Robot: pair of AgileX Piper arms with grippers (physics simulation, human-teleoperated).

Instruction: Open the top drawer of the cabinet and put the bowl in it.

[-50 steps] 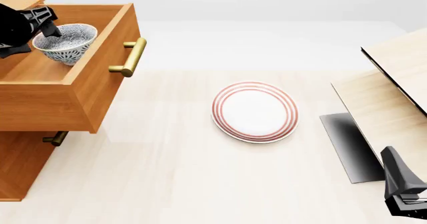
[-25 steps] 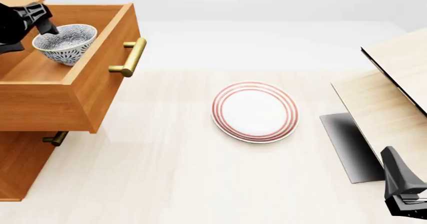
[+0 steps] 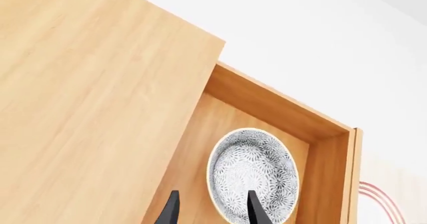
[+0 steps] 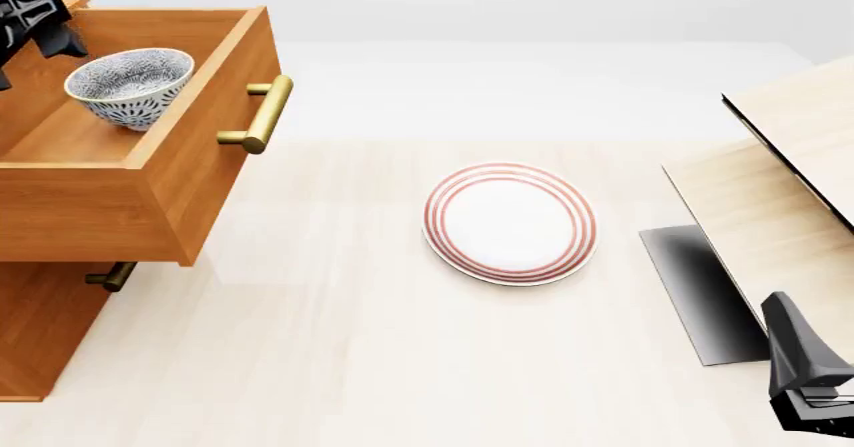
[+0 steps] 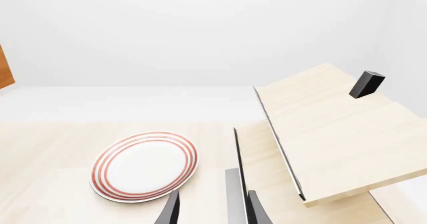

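Since a second ago, the left gripper (image 4: 30, 12) has pulled back from the bowl (image 4: 131, 86): then its fingers were at the bowl's rim, and now it sits at the far left corner of the drawer (image 4: 200, 157), apart from the bowl. Nothing else has shifted.

The bowl stands upright on the drawer's floor, near the front panel and free of any grip. In the left wrist view, the bowl (image 3: 252, 174) lies just past the fingertips (image 3: 172, 210), which stand spread with empty air between them; one tip overlaps the bowl's rim in that picture, though whether it touches cannot be told. The left gripper (image 3: 210, 211) is released, holding nothing.

The drawer is pulled well out of the cabinet (image 4: 40, 327), its brass handle (image 4: 260, 114) pointing toward the plate (image 4: 509, 223). A lower handle (image 4: 110, 276) peeks out beneath the drawer.

The plate lies flat on the table (image 4: 347, 357), well apart from the drawer, between it and the pale box (image 4: 787, 197), whose lid is raised.

The right gripper (image 5: 212, 210) hovers low on the near side of the box, its fingers parted and empty, with the plate (image 5: 144, 166) ahead of it. In the front view a grey, tapered finger shows near the box.
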